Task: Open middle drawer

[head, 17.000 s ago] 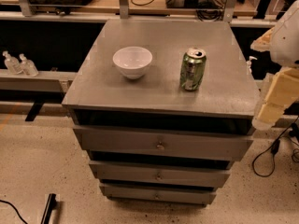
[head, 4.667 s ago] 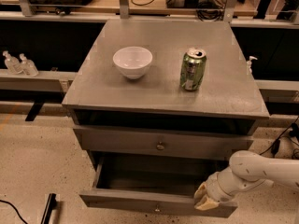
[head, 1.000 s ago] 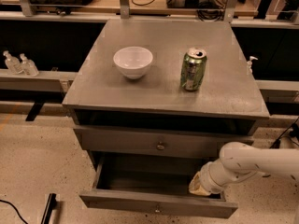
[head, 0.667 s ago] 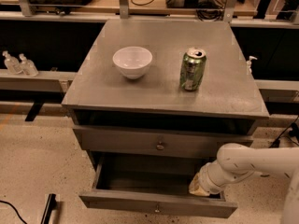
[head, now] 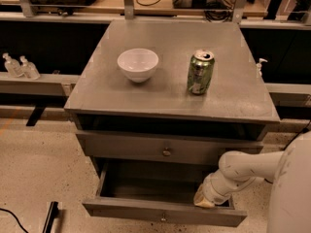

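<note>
The middle drawer of the grey cabinet is pulled out, and its dark inside shows. Its flat front has a small round knob at the centre. My gripper is at the end of a white arm that reaches in from the right. It rests low inside the open drawer at its right end, just behind the drawer front. The top drawer above is shut. The lowest drawer is hidden below.
A white bowl and a green soda can stand on the cabinet top. Two small clear bottles sit on a ledge at the left. A black object lies on the speckled floor at lower left.
The arm has shifted slightly left and a large white part of it now fills the lower right corner. The drawer stays pulled out.
</note>
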`<act>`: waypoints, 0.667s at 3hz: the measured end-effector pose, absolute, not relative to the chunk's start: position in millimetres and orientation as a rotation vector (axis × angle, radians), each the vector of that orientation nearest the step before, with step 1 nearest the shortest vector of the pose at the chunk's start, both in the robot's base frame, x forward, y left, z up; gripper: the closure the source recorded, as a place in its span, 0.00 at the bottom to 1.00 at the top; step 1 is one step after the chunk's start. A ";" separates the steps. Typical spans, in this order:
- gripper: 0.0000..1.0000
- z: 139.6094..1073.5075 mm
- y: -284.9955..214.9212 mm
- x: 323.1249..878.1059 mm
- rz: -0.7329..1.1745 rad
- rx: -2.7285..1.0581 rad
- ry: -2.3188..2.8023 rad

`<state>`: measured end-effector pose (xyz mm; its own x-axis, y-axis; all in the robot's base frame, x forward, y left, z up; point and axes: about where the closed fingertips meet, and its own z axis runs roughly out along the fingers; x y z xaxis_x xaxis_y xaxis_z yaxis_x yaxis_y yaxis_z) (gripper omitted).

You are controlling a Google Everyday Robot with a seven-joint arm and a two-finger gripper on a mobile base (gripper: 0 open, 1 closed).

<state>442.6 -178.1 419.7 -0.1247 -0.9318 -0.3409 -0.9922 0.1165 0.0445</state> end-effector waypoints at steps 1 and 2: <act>1.00 423.4 -178.2 442.2 0.387 -1.912 2.165; 1.00 431.1 -188.8 431.9 0.435 -1.957 2.146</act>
<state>431.9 -188.8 431.1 -0.1001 -0.9337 -0.3437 -0.9939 0.0776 0.0787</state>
